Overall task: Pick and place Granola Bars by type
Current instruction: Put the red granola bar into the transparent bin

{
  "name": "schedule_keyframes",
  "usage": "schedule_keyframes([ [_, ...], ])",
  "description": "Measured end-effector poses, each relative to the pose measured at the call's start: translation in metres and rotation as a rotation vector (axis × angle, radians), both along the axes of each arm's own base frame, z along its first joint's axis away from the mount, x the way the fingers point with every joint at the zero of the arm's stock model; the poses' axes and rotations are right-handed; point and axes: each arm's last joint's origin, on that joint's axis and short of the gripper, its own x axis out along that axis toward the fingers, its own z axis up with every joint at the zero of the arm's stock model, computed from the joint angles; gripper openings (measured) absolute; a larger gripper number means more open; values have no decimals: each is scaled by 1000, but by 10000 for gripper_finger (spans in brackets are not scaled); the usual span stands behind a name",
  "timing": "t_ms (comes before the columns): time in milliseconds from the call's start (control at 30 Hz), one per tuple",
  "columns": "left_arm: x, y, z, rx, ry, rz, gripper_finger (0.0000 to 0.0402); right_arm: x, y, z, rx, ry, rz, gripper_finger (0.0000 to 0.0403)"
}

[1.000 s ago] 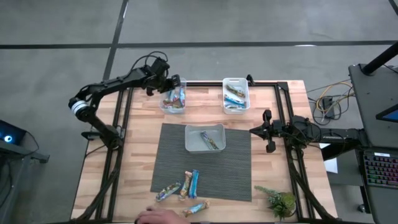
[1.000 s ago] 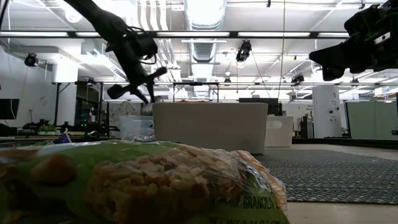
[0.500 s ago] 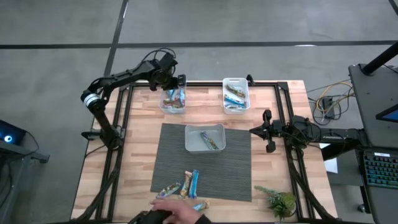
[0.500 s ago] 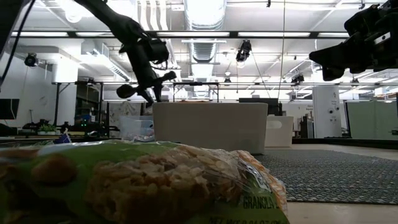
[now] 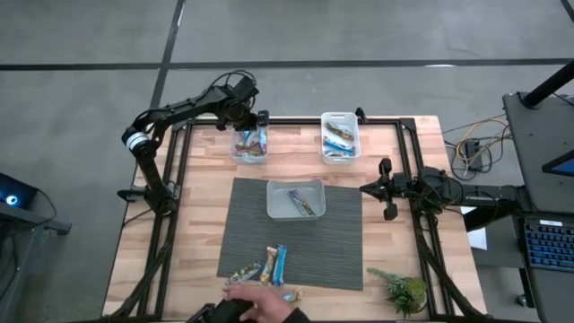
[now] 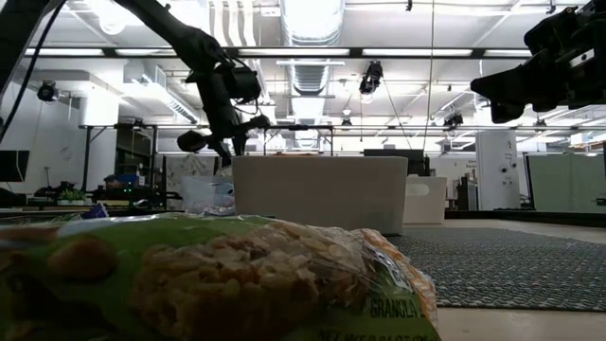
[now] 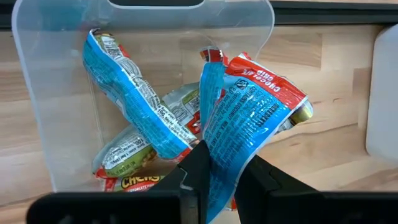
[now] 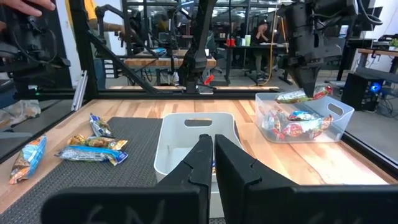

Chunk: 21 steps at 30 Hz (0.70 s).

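Now my left gripper (image 7: 214, 165) is clenched on a red-and-blue granola bar (image 7: 249, 118), hanging over the far-left tub (image 5: 248, 144) where like bars lie (my right gripper (image 5: 387, 190) waits pinched empty). Next, I judge: release it inside.

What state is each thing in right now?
Left claw: shut on a bar, above the left tub.
Right claw: shut, empty, at the table's right edge.
Left tub: holds bars.
Right tub: holds bars.
Middle tub: holds one bar.
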Motion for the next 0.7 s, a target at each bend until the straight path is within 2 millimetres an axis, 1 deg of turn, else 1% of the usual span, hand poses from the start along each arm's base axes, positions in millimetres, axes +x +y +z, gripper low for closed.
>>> schedule_keyframes([
  [300, 0, 0, 0, 4, 2, -9, 39, 0, 0, 0, 0, 0, 0, 9],
  [500, 0, 0, 0, 2, 5, 43, 39, 0, 0, 0, 0, 0, 0, 9],
  [700, 0, -1, 0, 1, 10, 42, 39, 0, 0, 0, 0, 0, 0, 9],
])
